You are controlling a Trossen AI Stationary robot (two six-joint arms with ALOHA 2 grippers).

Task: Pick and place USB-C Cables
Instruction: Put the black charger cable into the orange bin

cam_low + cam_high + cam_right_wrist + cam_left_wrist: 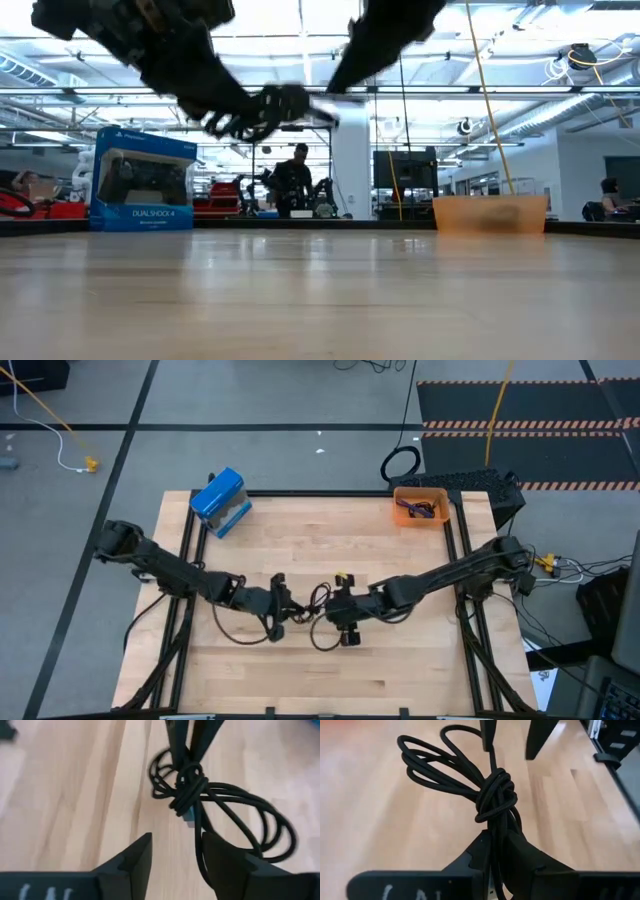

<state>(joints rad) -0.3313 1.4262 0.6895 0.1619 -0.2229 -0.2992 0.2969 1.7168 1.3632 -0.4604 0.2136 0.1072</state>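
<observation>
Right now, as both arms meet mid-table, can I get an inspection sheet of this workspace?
Surface: wooden table, bare around the arms.
Job's things: black USB-C cable, bundled and knotted, held above mid-table; purple cable in the orange bin at the far right corner.
Clutter: blue DualShock 4 box at the far left corner.
Grippers: left gripper shut on the black USB-C cable; right gripper open, facing the bundle.
Cables: large black cable loop and yellow cord on the floor.
Surroundings: hazard-striped mat; a person far behind the table.
</observation>
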